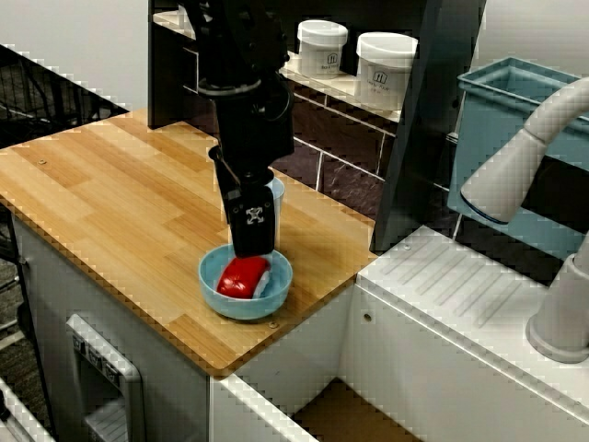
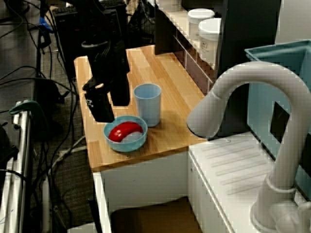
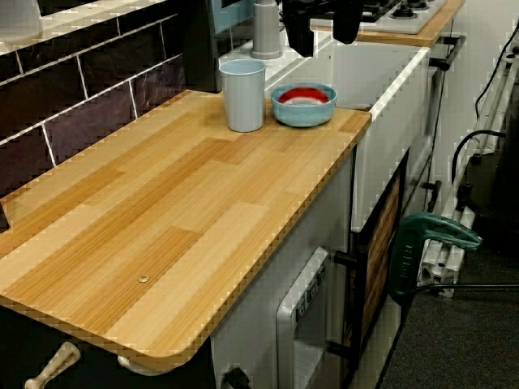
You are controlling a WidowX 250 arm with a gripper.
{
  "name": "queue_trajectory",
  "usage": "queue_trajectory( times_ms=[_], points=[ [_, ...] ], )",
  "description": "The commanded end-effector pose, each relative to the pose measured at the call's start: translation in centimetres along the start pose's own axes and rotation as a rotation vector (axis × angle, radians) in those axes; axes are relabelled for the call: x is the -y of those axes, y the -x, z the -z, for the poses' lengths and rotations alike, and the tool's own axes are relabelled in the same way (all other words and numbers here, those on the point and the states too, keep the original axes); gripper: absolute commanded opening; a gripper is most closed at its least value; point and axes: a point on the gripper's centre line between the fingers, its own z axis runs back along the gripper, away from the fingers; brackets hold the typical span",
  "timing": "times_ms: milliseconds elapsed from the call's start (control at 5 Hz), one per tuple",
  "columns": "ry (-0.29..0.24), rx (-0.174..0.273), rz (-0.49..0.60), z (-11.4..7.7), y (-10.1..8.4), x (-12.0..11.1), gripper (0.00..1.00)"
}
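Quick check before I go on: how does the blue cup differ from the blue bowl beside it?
The cup is tall and narrow; the bowl is low and wide. The bowl holds a red object; the cup looks empty, as far as its inside shows. The gripper hangs open above the bowl, not above the cup. Both are light blue and stand upright, close together, on the wooden counter.

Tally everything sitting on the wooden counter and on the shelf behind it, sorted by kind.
Light blue bowl: 1
Light blue cup: 1
Red thing lying in the bowl: 1
White jars on the shelf: 3
Total: 6
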Motion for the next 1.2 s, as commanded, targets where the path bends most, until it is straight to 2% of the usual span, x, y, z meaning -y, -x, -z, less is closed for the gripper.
queue_trajectory(
  times_ms=[0,200,400,600,1000],
  points=[
    [0.019,0.061,0.253,0.4,-1.2,0.4,1.0],
    [0.039,0.047,0.317,1.2,-1.7,0.9,1.0],
    [0.024,0.054,0.348,2.4,-2.3,1.9,1.0],
    [0.061,0.057,0.369,2.8,-2.9,2.2,1.0],
    [0.055,0.063,0.372,4.0,-3.9,1.8,1.0]
  ],
)
